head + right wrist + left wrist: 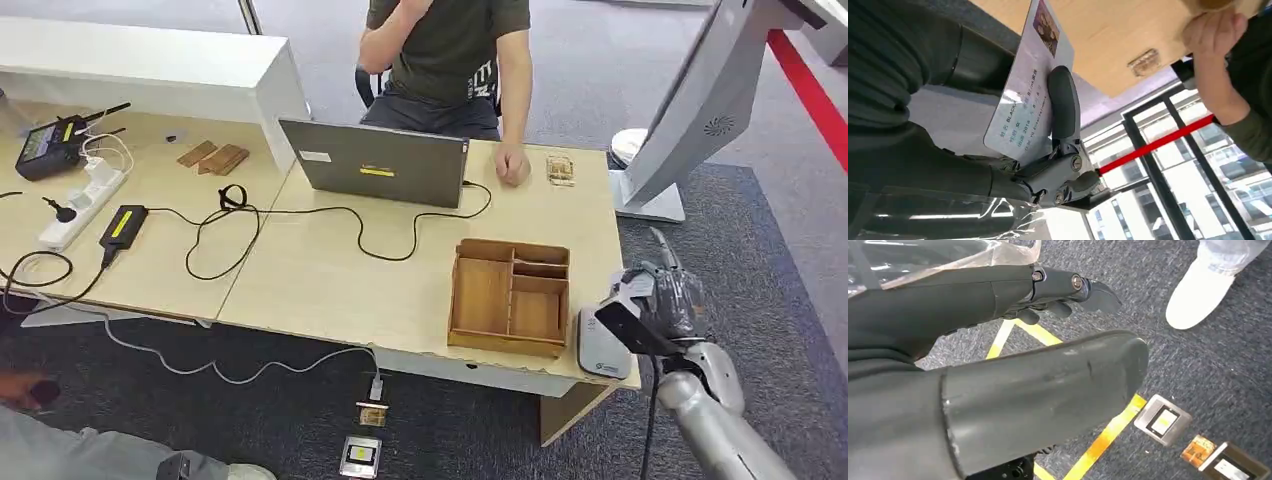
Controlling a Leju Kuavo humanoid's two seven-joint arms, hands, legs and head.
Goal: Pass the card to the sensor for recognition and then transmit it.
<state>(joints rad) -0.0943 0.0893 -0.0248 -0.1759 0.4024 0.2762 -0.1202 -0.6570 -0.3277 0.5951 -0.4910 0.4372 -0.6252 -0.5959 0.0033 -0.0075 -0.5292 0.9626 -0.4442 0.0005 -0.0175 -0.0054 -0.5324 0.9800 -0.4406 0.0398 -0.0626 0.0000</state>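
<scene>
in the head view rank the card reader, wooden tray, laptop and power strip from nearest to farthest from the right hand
Measured from the right hand, which holds the card:
1. White card reader, at the table's near right corner, right beside the hand.
2. Wooden tray, just left of the reader.
3. Laptop, at the table's far side in front of the person.
4. Power strip, far left table.

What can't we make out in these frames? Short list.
1. Card: the right hand holds it; a finger covers part of the print, and the small text is unreadable.
2. Head view: card hidden behind the right hand.
3. White sensor at the table's edge: partly covered by that hand.
4. Left hand: its thumb blocks the fingers, so hand state is unclear.
5. Person: cut off by the top edge.
</scene>
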